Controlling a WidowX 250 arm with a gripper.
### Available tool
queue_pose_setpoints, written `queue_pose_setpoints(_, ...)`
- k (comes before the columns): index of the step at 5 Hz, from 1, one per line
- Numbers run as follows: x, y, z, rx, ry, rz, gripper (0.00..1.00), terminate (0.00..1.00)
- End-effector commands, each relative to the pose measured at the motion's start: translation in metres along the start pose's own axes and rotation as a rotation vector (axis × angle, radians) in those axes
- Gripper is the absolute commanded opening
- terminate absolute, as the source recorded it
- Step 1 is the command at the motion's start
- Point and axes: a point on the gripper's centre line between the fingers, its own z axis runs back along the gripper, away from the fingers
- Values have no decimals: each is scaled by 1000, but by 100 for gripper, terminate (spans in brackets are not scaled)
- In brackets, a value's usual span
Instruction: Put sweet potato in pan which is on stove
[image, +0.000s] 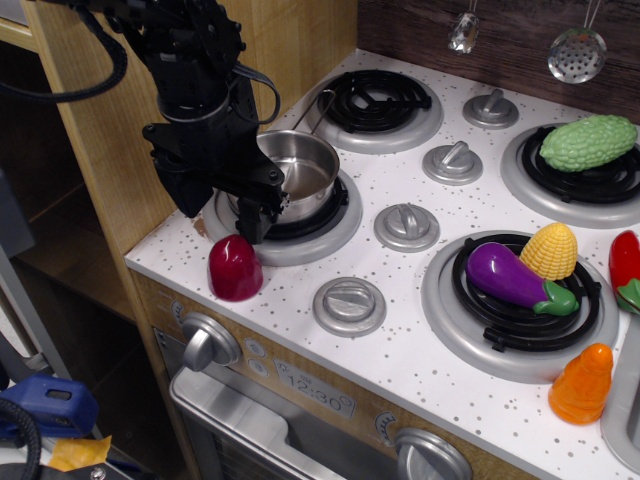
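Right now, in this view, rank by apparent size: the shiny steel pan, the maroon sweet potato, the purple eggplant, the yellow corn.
1. Shiny steel pan
2. Purple eggplant
3. Maroon sweet potato and yellow corn look alike; unranked.

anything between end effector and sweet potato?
No. In observation.image, the end effector hangs just above the sweet potato; only a short stretch of burner ring and bare stove top separates them.

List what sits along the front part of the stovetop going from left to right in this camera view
sweet potato → grey knob → purple eggplant → orange toy vegetable. The yellow corn overlaps the eggplant's span, so it is left out.
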Motion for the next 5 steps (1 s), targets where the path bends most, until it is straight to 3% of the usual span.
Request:
queue_pose_setpoints(1, 0, 0, 0, 0, 0, 0, 100, 0)
queue_pose_setpoints(3, -4, 9, -27, -42, -40, 19, 100, 0)
queue_pose_setpoints(5, -10, 2, -45, -47, -80, 36, 100, 0)
